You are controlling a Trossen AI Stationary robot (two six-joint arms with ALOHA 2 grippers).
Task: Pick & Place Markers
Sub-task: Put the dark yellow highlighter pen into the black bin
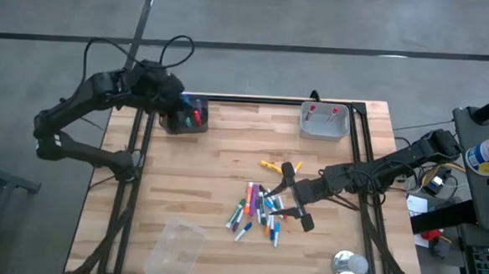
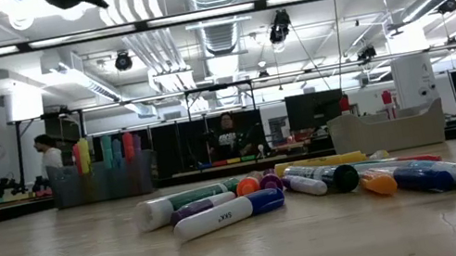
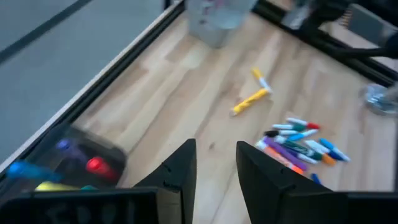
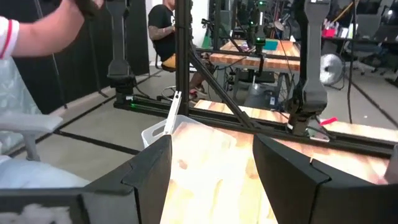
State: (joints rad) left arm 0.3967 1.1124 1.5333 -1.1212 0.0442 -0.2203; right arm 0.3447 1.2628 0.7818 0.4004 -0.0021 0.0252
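Several capped markers (image 1: pixel 259 209) in mixed colours lie in a loose pile on the wooden table, also seen in the low view (image 2: pixel 313 183) and the left wrist view (image 3: pixel 298 140). Two yellow markers (image 1: pixel 274 165) lie apart, farther back. More markers stand in a dark bin (image 1: pixel 189 115) at the far left. My left gripper (image 3: pixel 216 163) hangs open above that bin (image 3: pixel 74 162), nothing between its fingers. My right gripper (image 1: pixel 288 198) is held level over the pile's right side, open and empty (image 4: pixel 211 168), pointing toward the table's left edge.
A grey bin (image 1: pixel 325 121) with red-capped markers stands at the far right. A clear plastic container (image 1: pixel 176 249) lies near the front left edge, and a round metal object (image 1: pixel 349 264) sits at the front right. People sit and stand in the room behind the table.
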